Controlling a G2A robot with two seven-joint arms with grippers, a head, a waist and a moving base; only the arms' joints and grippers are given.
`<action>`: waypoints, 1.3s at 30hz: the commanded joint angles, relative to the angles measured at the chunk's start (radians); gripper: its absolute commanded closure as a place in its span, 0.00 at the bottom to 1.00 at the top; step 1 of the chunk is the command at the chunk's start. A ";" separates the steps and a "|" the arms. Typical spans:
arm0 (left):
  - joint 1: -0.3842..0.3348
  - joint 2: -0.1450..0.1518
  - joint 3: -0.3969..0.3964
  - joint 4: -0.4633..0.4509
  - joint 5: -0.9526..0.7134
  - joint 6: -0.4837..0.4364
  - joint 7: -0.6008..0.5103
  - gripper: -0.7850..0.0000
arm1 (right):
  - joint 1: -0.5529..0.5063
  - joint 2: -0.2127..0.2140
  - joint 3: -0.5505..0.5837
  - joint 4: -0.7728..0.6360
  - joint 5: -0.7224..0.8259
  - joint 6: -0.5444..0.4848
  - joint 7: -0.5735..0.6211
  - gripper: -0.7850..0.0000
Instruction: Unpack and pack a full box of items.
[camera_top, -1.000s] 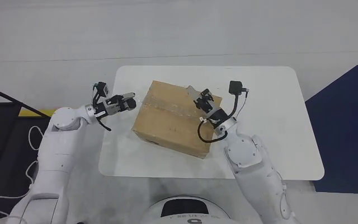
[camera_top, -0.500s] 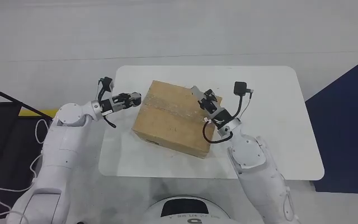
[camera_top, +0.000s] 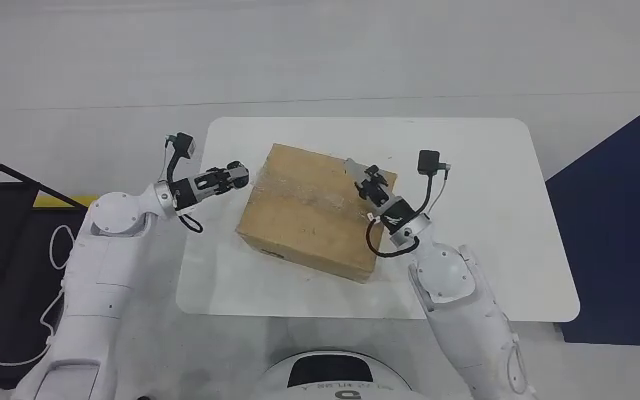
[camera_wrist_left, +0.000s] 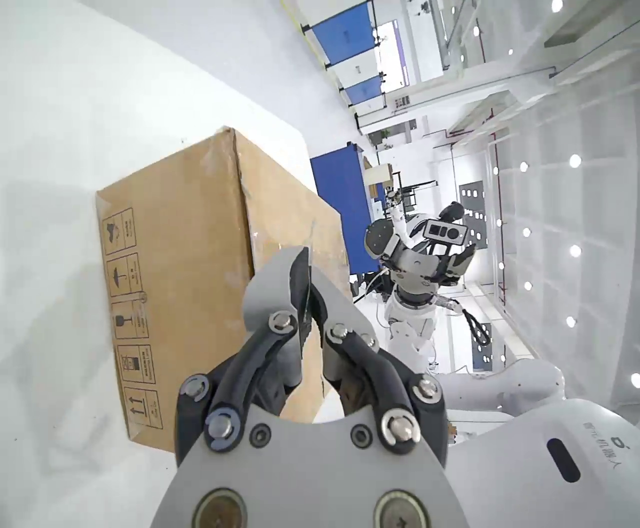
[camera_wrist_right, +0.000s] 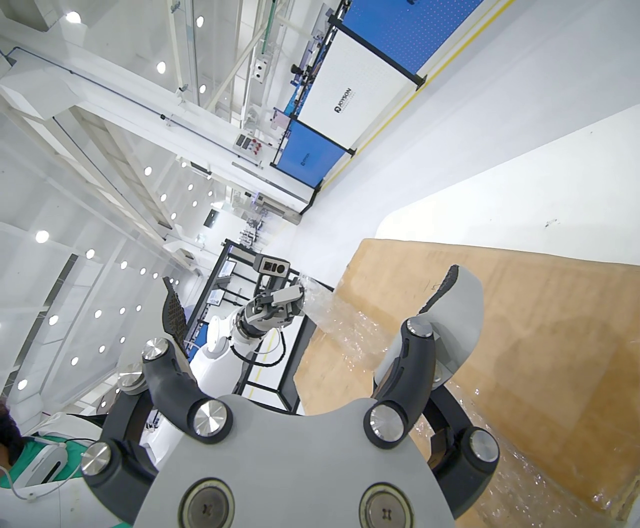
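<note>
Cardboard box (camera_top: 305, 205): taped shut, askew on left half of surface (camera_top: 500, 200). Tape seam (camera_wrist_right: 350, 327) runs between both arms. Left jaws: pressed together, just beside seam's left end, nearer. Right jaws: spread, above box's far right corner.

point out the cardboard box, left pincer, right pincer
cardboard box (camera_top: 305, 215), top view, middle of top face
left pincer (camera_wrist_left: 305, 265), left wrist view, between its fingertips
right pincer (camera_wrist_right: 310, 282), right wrist view, between its fingertips
</note>
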 joint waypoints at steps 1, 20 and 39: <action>0.014 0.004 -0.005 -0.013 0.008 0.021 -0.010 1.00 | 0.000 0.001 0.001 0.002 0.003 -0.002 0.001 0.00; 0.056 0.024 -0.052 -0.066 -0.053 0.047 0.012 1.00 | 0.014 0.007 0.005 0.041 0.045 -0.045 0.007 0.00; 0.015 0.030 0.014 0.020 0.085 0.045 0.073 1.00 | 0.003 0.017 0.024 0.043 0.063 -0.058 0.020 0.00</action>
